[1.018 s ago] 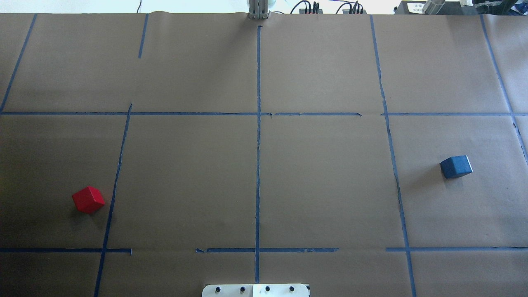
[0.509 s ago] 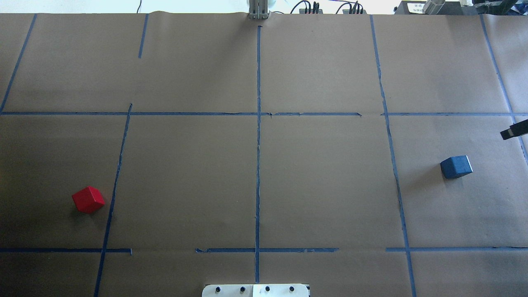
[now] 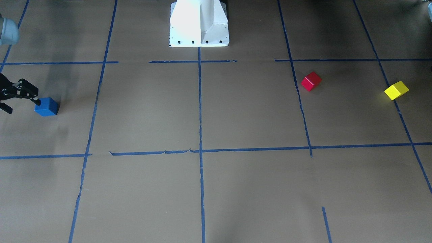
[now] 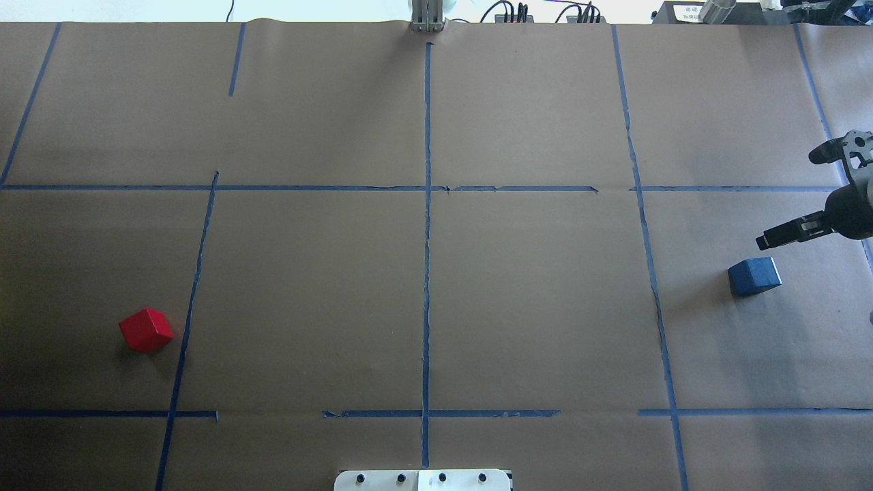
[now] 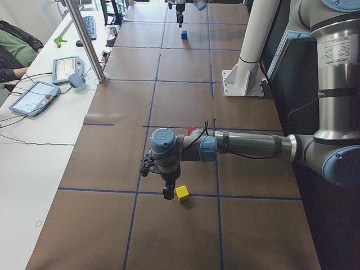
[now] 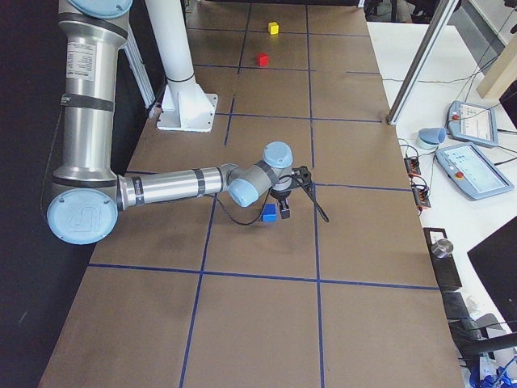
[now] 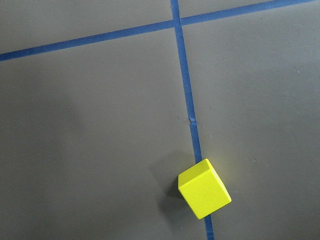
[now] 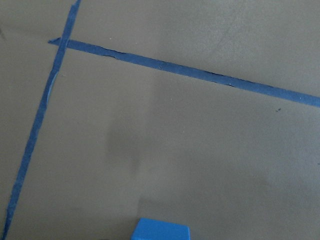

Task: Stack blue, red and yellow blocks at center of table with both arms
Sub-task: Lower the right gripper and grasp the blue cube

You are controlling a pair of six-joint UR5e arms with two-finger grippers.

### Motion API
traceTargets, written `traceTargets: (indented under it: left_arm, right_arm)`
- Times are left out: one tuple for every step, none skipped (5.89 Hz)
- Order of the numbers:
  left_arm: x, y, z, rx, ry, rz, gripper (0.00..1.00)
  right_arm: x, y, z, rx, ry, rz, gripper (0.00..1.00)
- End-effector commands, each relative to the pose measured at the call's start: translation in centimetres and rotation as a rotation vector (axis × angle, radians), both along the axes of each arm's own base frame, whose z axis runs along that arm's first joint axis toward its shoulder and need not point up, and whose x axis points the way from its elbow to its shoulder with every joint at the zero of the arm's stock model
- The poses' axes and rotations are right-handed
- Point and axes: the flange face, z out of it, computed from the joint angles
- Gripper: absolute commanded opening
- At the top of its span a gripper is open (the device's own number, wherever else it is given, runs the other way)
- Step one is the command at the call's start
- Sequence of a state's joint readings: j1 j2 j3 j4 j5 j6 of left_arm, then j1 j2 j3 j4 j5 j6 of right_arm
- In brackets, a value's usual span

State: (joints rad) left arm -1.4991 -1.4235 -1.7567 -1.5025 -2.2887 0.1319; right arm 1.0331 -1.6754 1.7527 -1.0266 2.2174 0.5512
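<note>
The blue block (image 4: 754, 275) lies at the table's right side; it also shows in the front view (image 3: 46, 106) and at the bottom edge of the right wrist view (image 8: 161, 231). My right gripper (image 4: 791, 198) is open and empty, just beyond the blue block and apart from it (image 3: 22, 105). The red block (image 4: 146, 330) lies at the left side. The yellow block (image 3: 396, 90) lies farther left on a tape line, out of the overhead view, and shows in the left wrist view (image 7: 204, 189). My left gripper (image 5: 167, 194) hangs just beside the yellow block (image 5: 181, 193); I cannot tell if it is open or shut.
The white robot base (image 3: 199, 23) stands at the near middle edge. Blue tape lines (image 4: 427, 225) cross at the table's middle. A metal post (image 5: 84, 39) and the operators' tablets (image 5: 34, 95) stand along the far edge.
My right gripper has come into the overhead view from the right edge and moved in towards the blue block. The blocks have not moved.
</note>
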Motion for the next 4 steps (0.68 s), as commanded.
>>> traceTargets:
  left_arm:
    - [0.1,0.0,0.0,0.001,0.000,0.002,1.00]
    - [0.1,0.0,0.0,0.001,0.000,0.002,1.00]
    - [0.1,0.0,0.0,-0.001,0.001,0.002,1.00]
    - [0.2,0.0,0.0,-0.001,0.001,0.003,1.00]
  right_arm:
    - [-2.3,0.8,0.8,-0.056,0.028,0.027,1.00]
    - [-3.4,1.5,1.5,-0.058,0.052,0.018,1.00]
    - [-4.4,2.0,2.2,-0.066,0.066,-0.003,1.00]
    - [-5.6,2.3,4.0,-0.076,0.103,-0.016,1.00]
